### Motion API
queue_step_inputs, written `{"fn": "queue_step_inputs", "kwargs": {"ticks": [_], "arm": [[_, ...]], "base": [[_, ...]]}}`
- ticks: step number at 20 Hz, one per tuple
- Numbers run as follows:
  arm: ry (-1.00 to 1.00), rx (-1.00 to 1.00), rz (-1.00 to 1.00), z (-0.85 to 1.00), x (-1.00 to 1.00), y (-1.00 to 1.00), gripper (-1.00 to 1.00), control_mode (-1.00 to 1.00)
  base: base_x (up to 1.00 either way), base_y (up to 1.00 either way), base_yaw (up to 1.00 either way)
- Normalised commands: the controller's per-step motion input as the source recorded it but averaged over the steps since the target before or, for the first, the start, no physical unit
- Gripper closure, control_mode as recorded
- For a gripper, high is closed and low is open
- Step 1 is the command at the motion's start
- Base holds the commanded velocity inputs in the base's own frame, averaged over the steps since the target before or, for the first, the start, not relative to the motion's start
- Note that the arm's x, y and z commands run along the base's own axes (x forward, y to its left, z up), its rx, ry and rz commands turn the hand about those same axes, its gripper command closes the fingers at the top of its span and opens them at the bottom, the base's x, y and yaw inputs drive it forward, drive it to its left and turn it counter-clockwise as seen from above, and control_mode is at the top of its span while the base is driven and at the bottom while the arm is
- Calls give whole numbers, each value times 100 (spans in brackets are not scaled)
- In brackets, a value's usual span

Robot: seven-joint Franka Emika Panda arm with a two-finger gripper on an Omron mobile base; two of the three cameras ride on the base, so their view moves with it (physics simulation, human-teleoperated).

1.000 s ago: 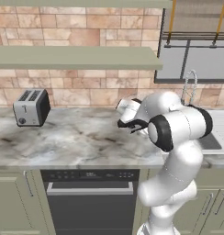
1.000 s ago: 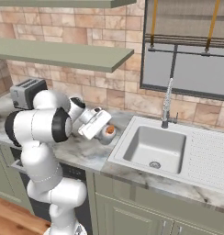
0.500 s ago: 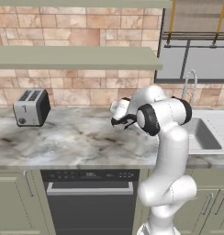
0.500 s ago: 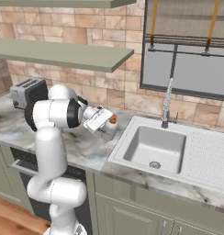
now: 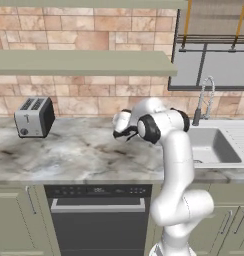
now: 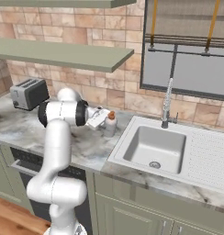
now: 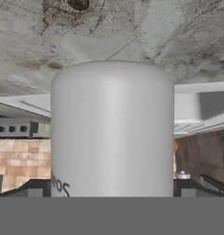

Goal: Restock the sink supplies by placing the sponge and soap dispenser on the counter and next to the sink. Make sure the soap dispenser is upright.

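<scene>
The soap bottle (image 6: 109, 125) is held upright just above the counter (image 6: 86, 147) left of the sink (image 6: 155, 147), in my closed claw (image 6: 103, 120).

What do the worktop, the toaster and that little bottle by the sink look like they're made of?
Counter: polished marble, or an imitation, going by its grey veins on white. Toaster: brushed metal, silver with a dull sheen. Soap dispenser: probably pale translucent plastic, with an orange pump top.
</scene>
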Motion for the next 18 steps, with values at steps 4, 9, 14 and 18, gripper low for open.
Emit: {"fn": "queue_step_inputs", "kwargs": {"ticks": [4,9,14,18], "arm": [[0,-7,0,-31,39,0,100,-100],[-3,-9,0,-32,3,0,100,-100],[-9,-6,0,-20,-7,-1,100,-100],[-3,-1,1,-4,-16,-14,100,-100]], "base": [[0,0,0],[0,0,0],[0,0,0],[0,0,0]]}}
